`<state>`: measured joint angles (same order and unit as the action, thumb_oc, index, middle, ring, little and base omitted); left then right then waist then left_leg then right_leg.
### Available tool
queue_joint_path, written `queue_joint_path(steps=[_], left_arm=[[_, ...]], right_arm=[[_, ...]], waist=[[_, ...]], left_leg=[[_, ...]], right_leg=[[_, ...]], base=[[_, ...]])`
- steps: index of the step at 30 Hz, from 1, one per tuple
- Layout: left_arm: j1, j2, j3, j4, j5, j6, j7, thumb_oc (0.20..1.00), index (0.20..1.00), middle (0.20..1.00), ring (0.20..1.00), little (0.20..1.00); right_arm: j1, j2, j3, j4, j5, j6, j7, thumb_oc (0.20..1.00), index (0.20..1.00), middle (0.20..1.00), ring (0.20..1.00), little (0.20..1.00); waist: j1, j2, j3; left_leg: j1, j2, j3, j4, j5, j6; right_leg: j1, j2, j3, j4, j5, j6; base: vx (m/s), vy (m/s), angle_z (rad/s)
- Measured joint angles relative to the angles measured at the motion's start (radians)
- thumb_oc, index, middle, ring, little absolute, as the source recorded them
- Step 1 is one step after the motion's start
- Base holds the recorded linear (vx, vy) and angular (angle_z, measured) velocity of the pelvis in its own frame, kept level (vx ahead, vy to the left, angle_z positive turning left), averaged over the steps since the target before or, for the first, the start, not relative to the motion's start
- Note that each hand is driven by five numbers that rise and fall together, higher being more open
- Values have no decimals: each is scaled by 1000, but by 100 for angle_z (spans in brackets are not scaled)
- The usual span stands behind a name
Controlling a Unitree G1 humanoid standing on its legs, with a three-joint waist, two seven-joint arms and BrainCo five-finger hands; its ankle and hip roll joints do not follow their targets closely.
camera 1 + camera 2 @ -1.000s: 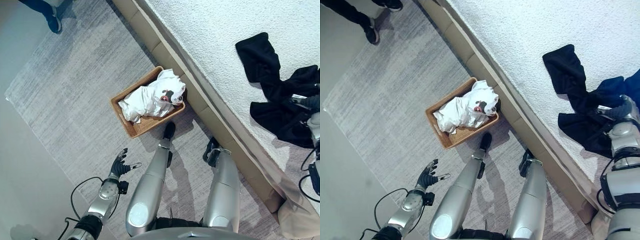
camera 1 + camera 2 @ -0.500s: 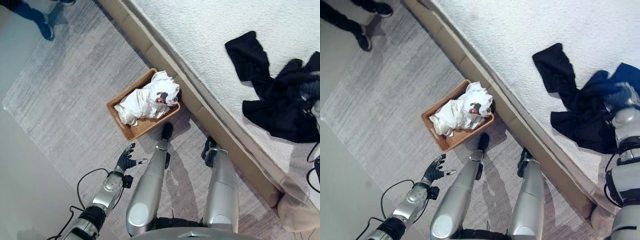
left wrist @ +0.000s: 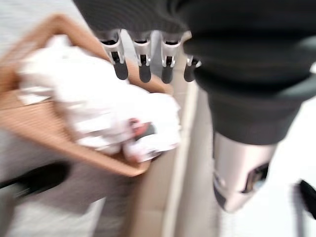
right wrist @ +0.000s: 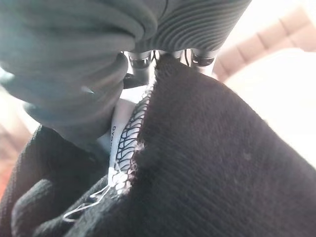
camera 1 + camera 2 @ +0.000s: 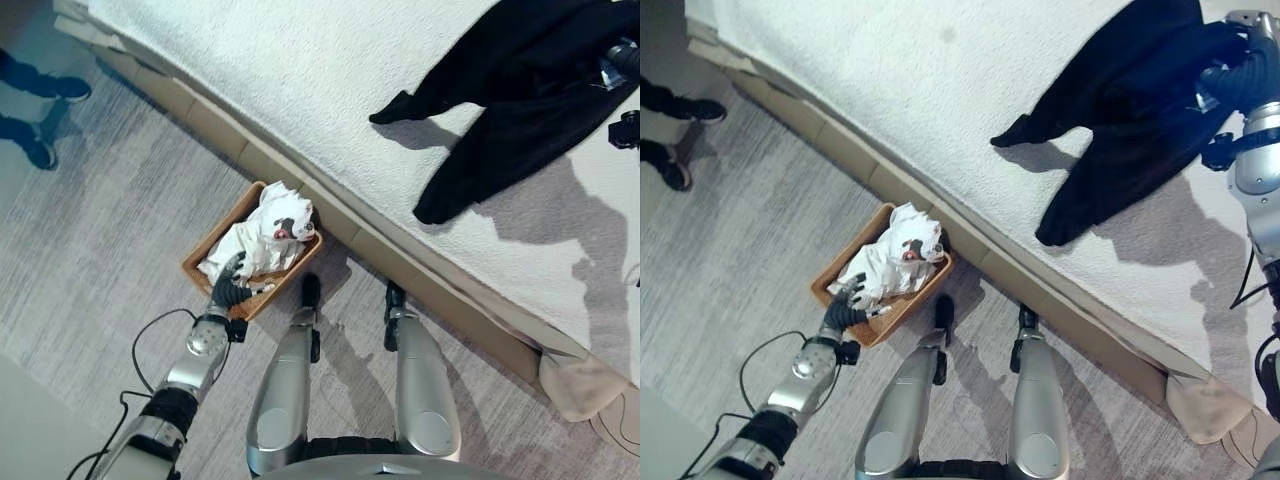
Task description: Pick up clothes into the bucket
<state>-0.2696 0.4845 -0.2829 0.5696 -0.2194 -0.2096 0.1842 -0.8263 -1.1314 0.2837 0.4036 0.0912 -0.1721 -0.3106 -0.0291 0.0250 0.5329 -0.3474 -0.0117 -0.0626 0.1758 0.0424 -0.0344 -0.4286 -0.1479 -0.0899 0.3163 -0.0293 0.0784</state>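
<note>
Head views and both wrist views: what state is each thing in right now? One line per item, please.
Black garment: partly lifted off the bed, gripped at one end, the rest trailing on the bed.
Right hand: shut on the black garment.
Left hand: open, over the basket's near edge.
Basket: on the rug, holding white clothes.
White clothes: crumpled inside the basket.
Bed: white cover.

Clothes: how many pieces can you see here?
2: a white printed garment bundled in the brown wicker basket, and a black garment lifted over the white bed, held by the right hand. Others may be hidden.
</note>
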Motion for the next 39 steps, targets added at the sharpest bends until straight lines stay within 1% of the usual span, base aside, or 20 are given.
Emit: queue_joint_path(steps=[2, 4, 5, 8, 10, 11, 12, 13, 14, 15, 17, 19, 23, 29, 30, 32, 33, 35, 38, 39], left_arm=[[-56, 51, 32, -70, -1, -13, 5, 1000, 1000, 1000, 1000, 1000], [-121, 80, 40, -120, -30, -18, 5, 1000, 1000, 1000, 1000, 1000], [-152, 87, 39, -140, -38, -22, 4, 1000, 1000, 1000, 1000, 1000], [-263, 78, 25, -219, -80, -26, -3, 1000, 1000, 1000, 1000, 1000], [-301, 69, 13, -262, -81, -38, -12, 1000, 1000, 1000, 1000, 1000], [-356, 53, -32, -305, -92, -27, -17, 1000, 1000, 1000, 1000, 1000], [-389, 49, -61, -324, -92, -25, -21, 1000, 1000, 1000, 1000, 1000], [-437, 42, -108, -335, -91, -32, -34, 1000, 1000, 1000, 1000, 1000], [-480, 21, -133, -338, -92, -29, -38, 1000, 1000, 1000, 1000, 1000], [-497, 4, -140, -336, -91, -29, -40, 1000, 1000, 1000, 1000, 1000], [-508, -51, -169, -330, -114, -29, -41, 1000, 1000, 1000, 1000, 1000], [-514, -89, -194, -307, -132, -16, -49, 1000, 1000, 1000, 1000, 1000], [-506, -127, -260, -251, -158, 12, -80, 1000, 1000, 1000, 1000, 1000], [-501, -195, -352, -187, -210, 51, -131, 1000, 1000, 1000, 1000, 1000], [-501, -212, -373, -185, -240, 58, -147, 1000, 1000, 1000, 1000, 1000], [-500, -210, -403, -185, -271, 69, -170, 1000, 1000, 1000, 1000, 1000], [-500, -209, -432, -187, -305, 88, -199, 1000, 1000, 1000, 1000, 1000], [-491, -212, -446, -188, -336, 114, -233, 1000, 1000, 1000, 1000, 1000], [-485, -200, -484, -193, -421, 159, -279, 1000, 1000, 1000, 1000, 1000], [-484, -196, -500, -195, -483, 180, -300, 1000, 1000, 1000, 1000, 1000]], right_arm=[[17, 20, -7, -40, 36, -19, 19, 200, 200, 200, 200, 200], [69, 37, -40, -107, 86, -20, 61, 200, 200, 200, 200, 200], [78, 41, -41, -122, 101, -19, 76, 200, 200, 200, 200, 200], [101, 73, -34, -181, 142, -14, 151, 200, 200, 200, 200, 200], [106, 85, -33, -202, 160, -14, 175, 200, 200, 200, 200, 200], [106, 101, -32, -221, 176, 1, 202, 200, 200, 200, 200, 200], [106, 103, -30, -241, 176, 7, 215, 200, 200, 200, 200, 200], [102, 106, -22, -274, 177, 5, 235, 200, 200, 200, 200, 200], [99, 108, -6, -296, 192, 3, 248, 200, 200, 200, 200, 200], [97, 108, 1, -307, 198, 3, 254, 200, 200, 200, 200, 200], [94, 108, 32, -342, 217, 4, 279, 200, 200, 200, 200, 200], [60, 109, 79, -348, 219, 6, 297, 200, 200, 200, 200, 200], [43, 126, 157, -382, 238, 15, 338, 200, 200, 200, 200, 200], [45, 170, 200, -425, 279, 34, 386, 200, 200, 200, 200, 200], [45, 175, 201, -439, 286, 41, 391, 200, 200, 200, 200, 200], [53, 179, 201, -450, 292, 42, 398, 200, 200, 200, 200, 200], [69, 176, 201, -462, 292, 50, 406, 200, 200, 200, 200, 200], [92, 177, 201, -471, 293, 55, 414, 200, 200, 200, 200, 200], [134, 177, 200, -484, 294, 64, 426, 200, 200, 200, 200, 200], [147, 178, 200, -487, 296, 69, 429, 200, 200, 200, 200, 200]], waist=[[-18, -22, -9], [-22, -30, -13], [-33, -33, -14], [-38, -44, -27], [-46, -49, -33], [-60, -51, -33], [-59, -51, -33], [-53, -50, -48], [-66, -53, -84], [-68, -52, -99], [-81, -54, -150], [-87, -54, -162], [-94, -54, -231], [-93, -52, -305], [-93, -50, -316], [-92, -46, -327], [-93, -42, -341], [-94, -36, -357], [-94, -19, -384], [-94, -12, -389]], left_leg=[[47, 10, 17, -20, -2, -2], [84, 14, 35, -33, -2, -3], [98, 16, 40, -36, -2, -3], [153, 21, 64, -54, -7, -10], [174, 21, 69, -61, -7, -10], [210, 26, 75, -67, -10, -14], [228, 28, 75, -72, -10, -14], [249, 31, 76, -86, -11, -15], [250, 39, 80, -95, -16, -21], [250, 37, 80, -96, -15, -21], [254, 43, 81, -98, -15, -22], [288, 47, 83, -112, -15, -22], [320, 62, 88, -134, -18, -25], [374, 77, 91, -160, -18, -25], [379, 78, 90, -165, -18, -25], [389, 77, 89, -170, -18, -25], [397, 76, 86, -172, -18, -25], [408, 78, 86, -175, -18, -25], [414, 76, 83, -184, -18, -26], [421, 75, 81, -186, -18, -26]], right_leg=[[33, 6, 18, -20, -1, 8], [63, 11, 28, -28, 13, 7], [74, 15, 33, -34, 16, 8], [114, 23, 51, -46, 20, 11], [132, 27, 52, -53, 21, 10], [167, 33, 52, -59, 21, 10], [185, 35, 52, -65, 21, 10], [202, 38, 52, -71, 20, 11], [199, 40, 53, -76, 13, 12], [199, 42, 52, -77, 14, 12], [201, 47, 53, -80, 14, 11], [232, 52, 52, -89, 13, 10], [262, 66, 52, -112, 8, 5], [319, 77, 49, -145, 7, 2], [324, 76, 48, -148, 6, 2], [333, 77, 46, -150, 6, 2], [346, 75, 42, -160, 6, 1], [360, 73, 39, -166, 6, 1], [375, 70, 30, -183, 7, 2], [386, 69, 26, -191, 6, 2]], base=[[94, -6, -31], [69, -16, -27], [121, -19, -23], [79, -4, -24], [120, -1, -14], [102, 2, -5], [126, 5, -6], [82, -17, -9], [82, -17, -6], [32, -25, -7], [53, -22, -5], [91, -17, -4], [79, -15, -4], [52, -2, -1], [63, 12, 2], [46, 10, 4], [29, 11, 7], [31, 19, 6], [25, 21, 9], [18, 12, 10]])
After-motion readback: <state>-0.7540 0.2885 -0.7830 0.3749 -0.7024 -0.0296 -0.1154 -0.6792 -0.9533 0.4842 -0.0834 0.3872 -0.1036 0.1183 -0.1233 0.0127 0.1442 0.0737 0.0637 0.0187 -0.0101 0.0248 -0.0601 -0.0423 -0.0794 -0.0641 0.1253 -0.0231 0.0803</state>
